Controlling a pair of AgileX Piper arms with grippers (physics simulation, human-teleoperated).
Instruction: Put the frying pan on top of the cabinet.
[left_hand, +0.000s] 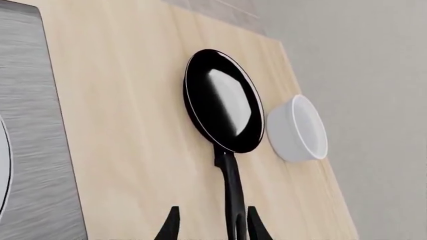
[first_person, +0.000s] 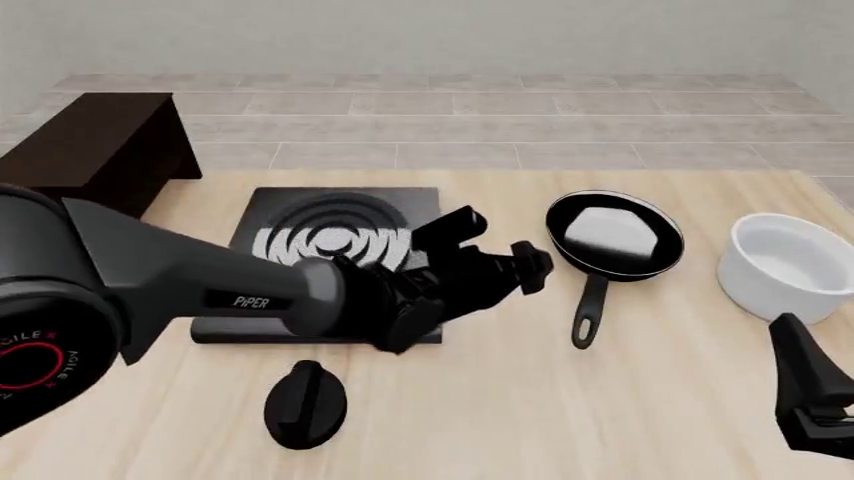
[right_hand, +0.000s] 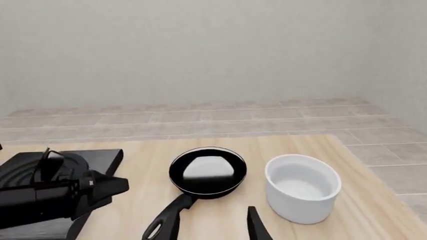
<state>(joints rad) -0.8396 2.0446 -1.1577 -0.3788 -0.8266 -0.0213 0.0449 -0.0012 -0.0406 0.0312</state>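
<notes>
left wrist view: left gripper (left_hand: 210, 225) spread wide, fingers either side of the frying pan (left_hand: 223, 101) handle, not closed. white bowl (left_hand: 299, 128) just beside the pan.

front view: pan right of centre on the surface (first_person: 534, 400); cabinet (first_person: 96, 148) upper left; stove plate (first_person: 334, 235) centre.

right wrist view: right gripper (right_hand: 257, 225) state cannot be determined.

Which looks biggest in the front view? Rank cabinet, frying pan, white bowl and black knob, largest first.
1. cabinet, though partly cut off by the frame edge.
2. frying pan, counting its handle.
3. white bowl, close to the pan's round part alone.
4. black knob, despite being nearest the camera.
</notes>
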